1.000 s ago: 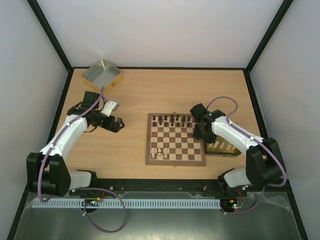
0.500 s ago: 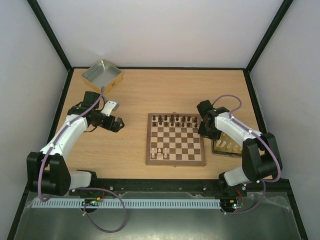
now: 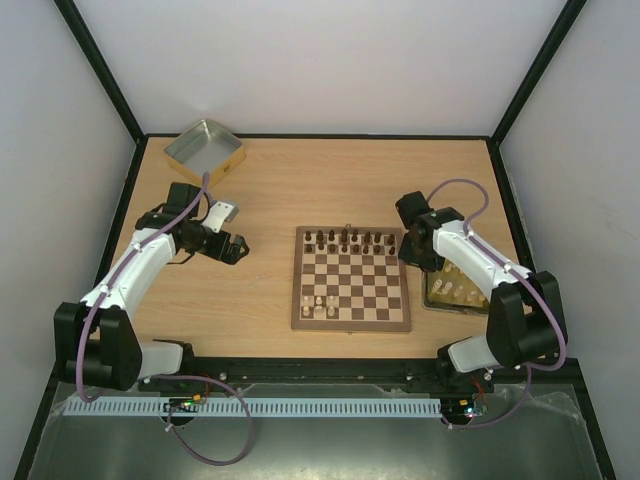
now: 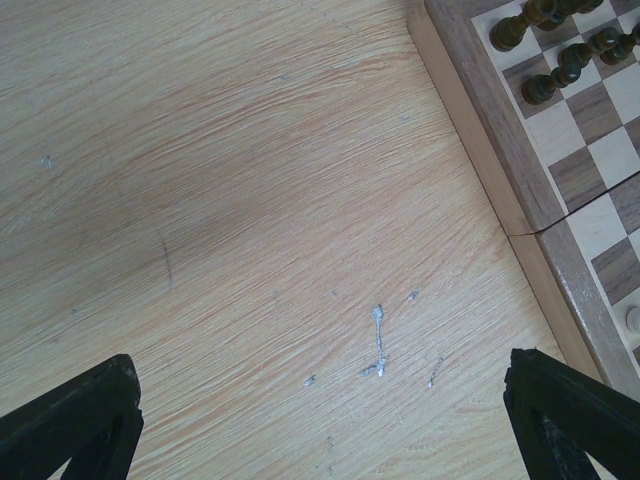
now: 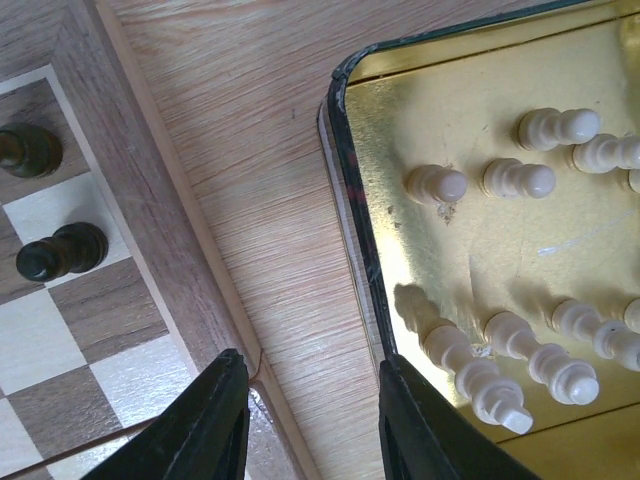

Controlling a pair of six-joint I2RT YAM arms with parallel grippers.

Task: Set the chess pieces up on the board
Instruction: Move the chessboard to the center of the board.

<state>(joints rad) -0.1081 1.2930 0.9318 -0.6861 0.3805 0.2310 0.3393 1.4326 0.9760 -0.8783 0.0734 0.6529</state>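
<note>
Now the jaws of the right arm (image 3: 470, 255), parted and empty, hover between board (image 5: 140, 190) and tray (image 5: 350, 190), whose cream pieces (image 5: 520, 178) stand upright just past the rim; the left arm (image 3: 135, 265) is farther off, its jaws gaping.

Bare table (image 3: 330, 185) lies open beyond and to the left of the board (image 3: 350, 327); dark chessmen (image 3: 345, 239) crowd its far rows and a few pale chessmen (image 3: 318, 303) stand at its near left; its middle squares are free; only a narrow strip separates its frame from the tray (image 5: 352, 180), where pale pieces (image 5: 520, 178) stand close together.
</note>
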